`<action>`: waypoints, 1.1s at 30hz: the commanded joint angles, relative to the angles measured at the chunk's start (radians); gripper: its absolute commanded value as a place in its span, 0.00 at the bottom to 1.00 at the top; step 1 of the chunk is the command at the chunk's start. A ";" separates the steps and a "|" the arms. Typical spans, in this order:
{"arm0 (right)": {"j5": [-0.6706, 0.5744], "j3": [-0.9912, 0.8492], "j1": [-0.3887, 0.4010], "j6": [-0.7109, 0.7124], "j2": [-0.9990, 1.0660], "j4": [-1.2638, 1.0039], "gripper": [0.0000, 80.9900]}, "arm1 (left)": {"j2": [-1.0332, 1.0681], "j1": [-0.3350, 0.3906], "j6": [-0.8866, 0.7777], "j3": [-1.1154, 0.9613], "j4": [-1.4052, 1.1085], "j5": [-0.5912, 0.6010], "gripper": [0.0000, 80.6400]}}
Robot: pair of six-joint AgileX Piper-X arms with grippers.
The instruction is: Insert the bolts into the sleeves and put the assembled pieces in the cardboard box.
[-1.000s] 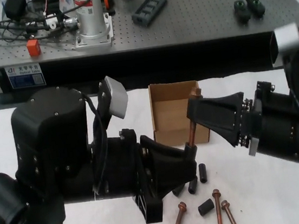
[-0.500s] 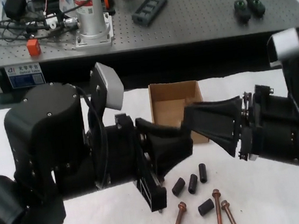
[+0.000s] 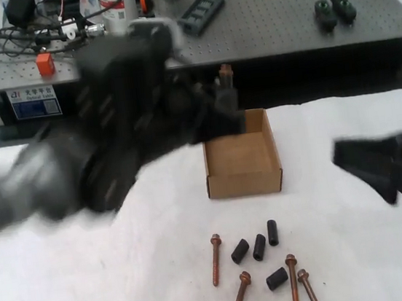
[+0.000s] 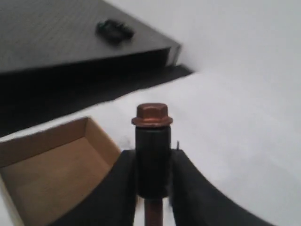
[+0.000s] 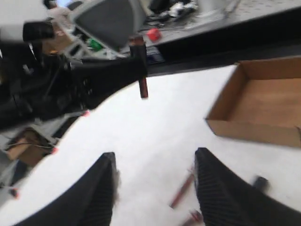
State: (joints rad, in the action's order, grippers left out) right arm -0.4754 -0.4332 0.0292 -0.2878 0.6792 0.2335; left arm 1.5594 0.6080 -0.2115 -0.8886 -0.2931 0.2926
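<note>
The left gripper point(image 4: 151, 165) pinches a sleeved bolt point(image 4: 151, 141) near the empty cardboard box point(image 3: 244, 182); four bolts point(image 3: 215, 259) and sleeves point(image 3: 259, 247) lie unassembled.

Lab, I'd say. I see a perforated optical table point(image 3: 280, 16) at 12 o'clock, tangled cables point(image 3: 22, 36) at 11 o'clock.

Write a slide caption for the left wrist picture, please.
Left end effector grips a sleeve with a bolt through it, near the open box.
</note>
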 commanded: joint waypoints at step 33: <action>0.386 -0.265 0.194 0.308 0.653 0.456 0.42 | 0.717 -0.007 0.101 -1.323 1.318 -0.367 0.44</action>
State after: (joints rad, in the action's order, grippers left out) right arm -0.1233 -0.6543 0.1963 -0.0232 1.2589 0.6630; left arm 2.2819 0.6050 -0.1162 -2.1870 1.0042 -0.0542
